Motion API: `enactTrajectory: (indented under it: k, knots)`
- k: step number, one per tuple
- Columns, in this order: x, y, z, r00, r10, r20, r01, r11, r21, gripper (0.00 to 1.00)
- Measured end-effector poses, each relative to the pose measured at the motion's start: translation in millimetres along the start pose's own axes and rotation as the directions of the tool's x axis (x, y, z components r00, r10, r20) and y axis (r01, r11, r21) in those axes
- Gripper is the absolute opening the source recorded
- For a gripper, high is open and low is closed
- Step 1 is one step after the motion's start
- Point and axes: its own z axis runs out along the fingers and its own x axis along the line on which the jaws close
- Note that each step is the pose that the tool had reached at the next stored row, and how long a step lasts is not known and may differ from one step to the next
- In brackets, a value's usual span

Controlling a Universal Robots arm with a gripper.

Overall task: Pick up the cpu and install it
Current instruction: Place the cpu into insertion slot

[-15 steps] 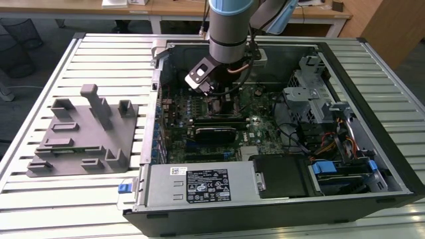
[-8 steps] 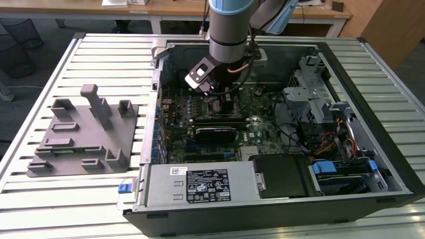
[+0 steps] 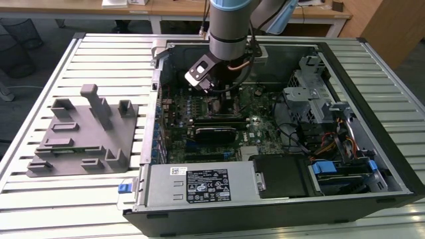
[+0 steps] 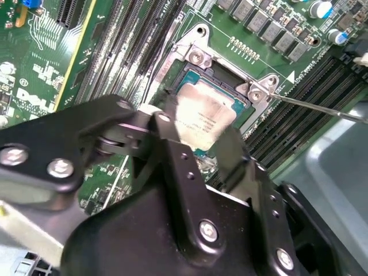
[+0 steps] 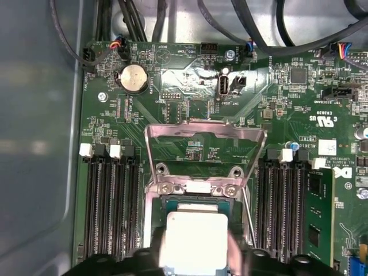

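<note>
**Over the motherboard socket (image 5: pixel 195 188): gripper closing around the cpu (image 5: pixel 195 257)**

On a pale slatted table (image 3: pixel 79 199), in a room with wooden desks (image 3: pixel 166 7) along the far side and dark mesh bins (image 3: pixel 17 35) on the floor at the exterior view's far left. Toward the table's left in the exterior view, a grey tray (image 3: pixel 86 134) with upright posts. Just beside it to the right, an open black computer case (image 3: pixel 391 149) laid on its side, motherboard (image 3: pixel 262 127) facing up and a boxed power supply (image 3: pixel 192 184) along the near edge. Reaching down into the far half of the case, the grey arm (image 3: pixel 229 25).

Inside the case, in the first wrist view: a hinged metal load plate (image 5: pixel 204 135) swung up and open beyond the socket, with banks of black memory slots (image 5: pixel 109 201) flanking it on both sides.

As for the cpu (image 4: pixel 204 115): lying flat, silver top turned up toward the cameras, green rim showing at its edges. Square, so no long axis to name; sides parallel to the socket frame and to the memory slots. Black fingers (image 4: pixel 230 155) closing around two opposite sides of the chip. Placed within the socket opening in both wrist views, though whether fully seated or not cannot be told, with the fingers covering its near edge.
</note>
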Motion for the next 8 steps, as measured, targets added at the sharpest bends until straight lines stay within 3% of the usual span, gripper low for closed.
enactTrajectory:
  k: [1,3,4,6,7,8]
  knots:
    - [0.0,0.0,-1.1,1.0,0.0,0.0,0.0,1.0,0.0001,0.54]
    - [0.1,0.1,-3.0,1.0,0.0,0.0,0.0,1.0,0.0002,0.42]
    - [0.1,0.2,-3.8,1.0,0.0,0.0003,0.0,1.0,0.0004,0.42]
    - [0.2,0.3,-5.5,1.0,0.0,0.0022,0.0,1.0,0.0005,0.3]
    - [0.5,0.3,-8.6,1.0,0.0,0.0086,0.0,1.0,0.0007,0.18]
    - [0.5,0.4,-9.7,1.0,0.0,0.0098,0.0,1.0,0.0008,0.11]
